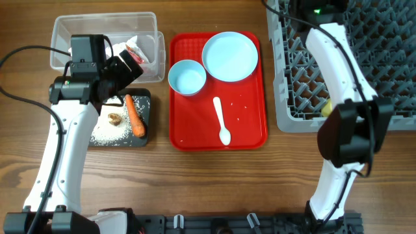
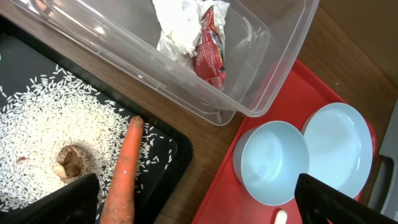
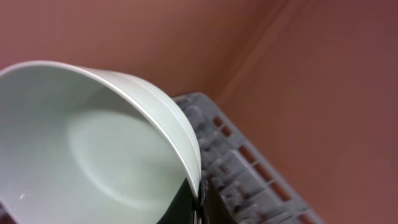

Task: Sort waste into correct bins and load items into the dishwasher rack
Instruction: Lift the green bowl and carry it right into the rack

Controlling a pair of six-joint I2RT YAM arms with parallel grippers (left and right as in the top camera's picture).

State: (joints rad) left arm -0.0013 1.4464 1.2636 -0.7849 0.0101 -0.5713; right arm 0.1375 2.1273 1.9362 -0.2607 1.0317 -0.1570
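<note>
My left gripper [image 2: 199,208] hangs open and empty above the edge of the black tray [image 2: 171,149], which holds rice grains [image 2: 50,118], a carrot piece [image 2: 124,168] and a brown scrap [image 2: 71,163]. Crumpled white paper [image 2: 180,25] with a red wrapper [image 2: 210,43] lies in the clear tub [image 2: 267,93]. The pale-blue bowl [image 1: 187,77], plate [image 1: 230,56] and white spoon [image 1: 221,120] rest on the red tray [image 1: 253,133]. My right gripper [image 3: 200,202] is shut on the rim of the mint-green bowl [image 3: 93,149], over the grey rack [image 3: 249,168]. A yellow cup [image 1: 327,107] sits in the rack [image 1: 390,65].
A few stray rice grains dot the black tray. The right arm [image 1: 335,58] stretches across the rack's left half toward its far side. Bare wooden tabletop [image 1: 214,188] lies along the near edge.
</note>
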